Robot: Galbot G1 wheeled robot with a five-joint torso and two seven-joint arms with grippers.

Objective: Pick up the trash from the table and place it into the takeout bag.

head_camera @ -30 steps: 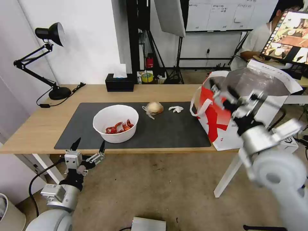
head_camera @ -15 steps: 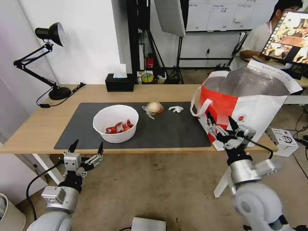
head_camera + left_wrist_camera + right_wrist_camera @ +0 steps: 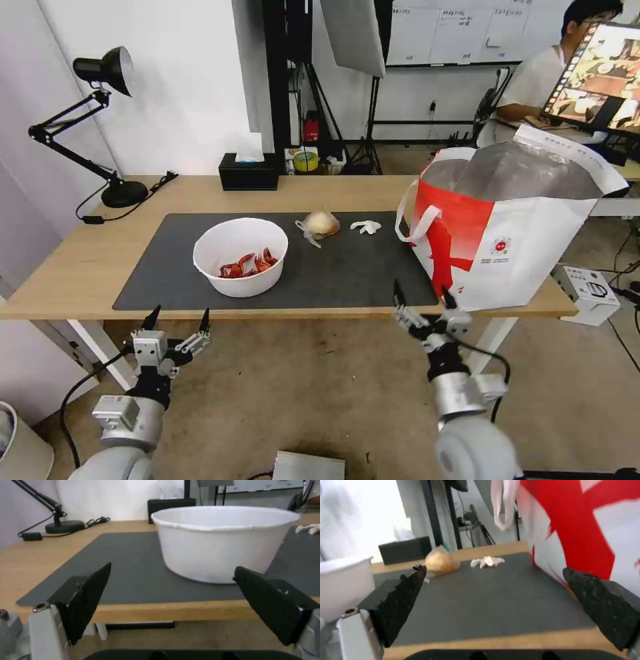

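Observation:
On the dark grey mat (image 3: 347,273) of the table (image 3: 80,260) stands a white bowl (image 3: 240,257) holding red crayfish shells (image 3: 248,263). To its right lie a beige ball in clear film (image 3: 320,225) and a small white tissue wad (image 3: 365,227). The takeout bag (image 3: 513,227) stands open at the table's right end. My left gripper (image 3: 180,311) is open, at the front edge, a little above table height, facing the bowl (image 3: 223,542). My right gripper (image 3: 421,293) is open and empty, above the edge near the bag (image 3: 586,530), looking toward the ball (image 3: 440,562) and the wad (image 3: 487,561).
A black tissue box (image 3: 249,172) and a black desk lamp (image 3: 123,193) stand at the table's back. A white box (image 3: 587,287) sits on the floor at the right, a grey box (image 3: 310,467) on the floor in front.
My right arm has come down from the mouth of the bag and swung left to just above the table's front edge, its gripper open throughout. The left gripper has sunk slightly.

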